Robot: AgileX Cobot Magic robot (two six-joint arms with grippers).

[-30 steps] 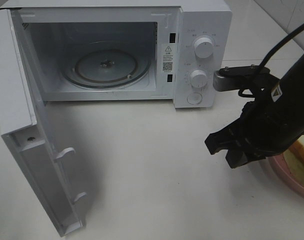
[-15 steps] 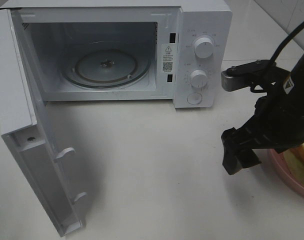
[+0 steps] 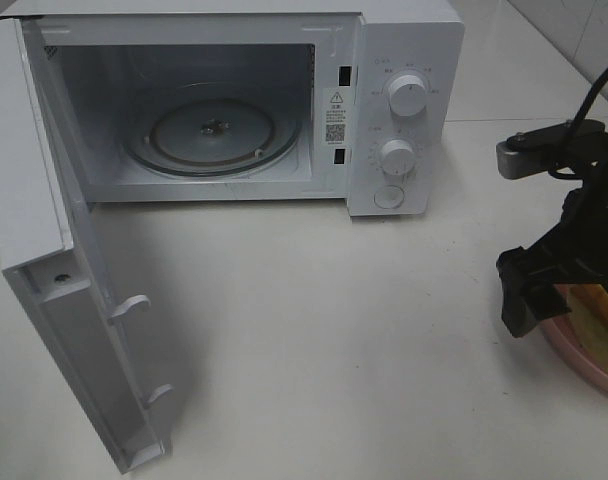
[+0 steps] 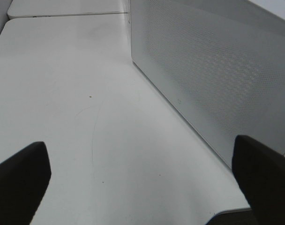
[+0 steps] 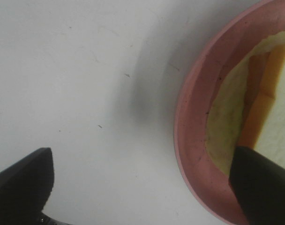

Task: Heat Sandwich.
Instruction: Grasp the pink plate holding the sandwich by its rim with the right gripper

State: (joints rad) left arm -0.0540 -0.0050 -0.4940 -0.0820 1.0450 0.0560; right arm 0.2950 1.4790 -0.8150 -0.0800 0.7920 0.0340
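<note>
Right gripper (image 3: 522, 300) — jaws wide, grasping nothing — hangs at the rim of the pink plate (image 3: 576, 358), the sandwich (image 3: 594, 312) on it at four o'clock from the open microwave (image 3: 404, 100); left gripper (image 4: 142, 180) likewise released.

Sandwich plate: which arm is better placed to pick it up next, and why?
Right. The right gripper, open, hangs at the pink plate holding the sandwich; the left gripper is off by the microwave, no plate in view.
</note>
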